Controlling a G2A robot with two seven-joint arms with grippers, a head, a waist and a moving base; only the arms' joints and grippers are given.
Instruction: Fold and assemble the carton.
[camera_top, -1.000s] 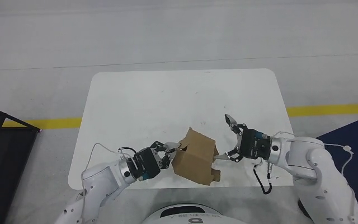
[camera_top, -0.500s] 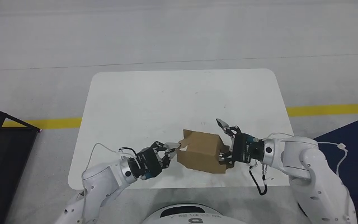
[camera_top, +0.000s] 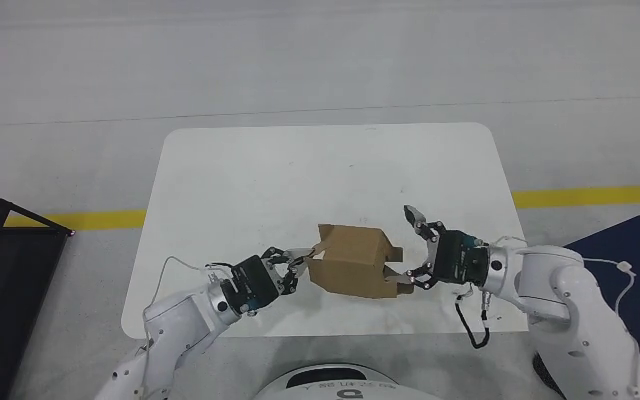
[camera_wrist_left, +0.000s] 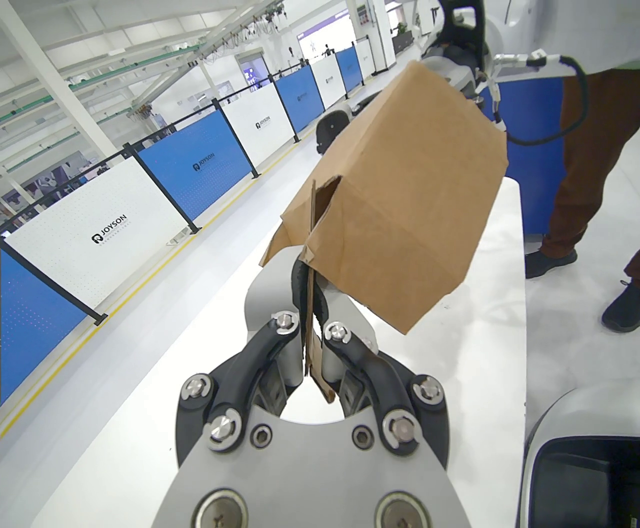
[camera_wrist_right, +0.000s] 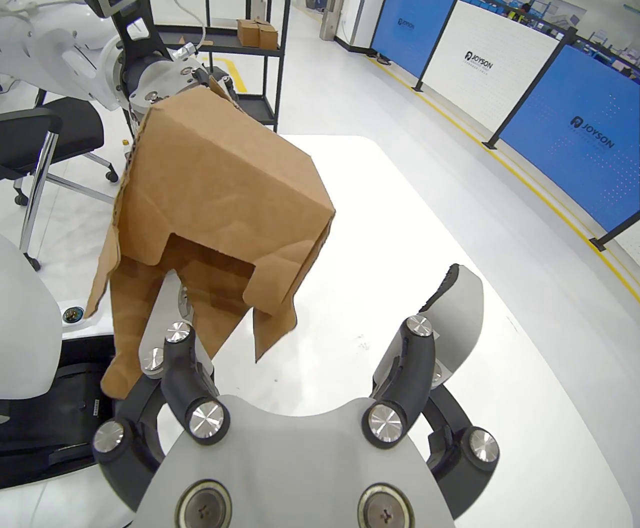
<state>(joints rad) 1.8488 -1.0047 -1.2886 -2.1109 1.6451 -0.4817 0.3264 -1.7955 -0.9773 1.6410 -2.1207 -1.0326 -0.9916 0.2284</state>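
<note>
Left gripper (camera_wrist_left: 310, 295) pinched shut on the carton (camera_top: 355, 262), steadying it; right gripper (camera_top: 405, 248) gaped wide, empty, apparently poised for folding.

Two glossy white arms, the left arm (camera_top: 180, 318) and the right arm (camera_top: 555, 285): rounded shells, black wrists with teal flashes. Left gripper (camera_wrist_left: 310, 285): brushed silver plate, black link fingers, shiny screws at every pivot. Right gripper (camera_wrist_right: 320, 300): same build, pale curved finger plates, black pads. Black cable (camera_top: 468, 322) loops beyond the carton (camera_top: 355, 262) on the right arm's side; thin white cable (camera_top: 180, 263) on the other.
</note>
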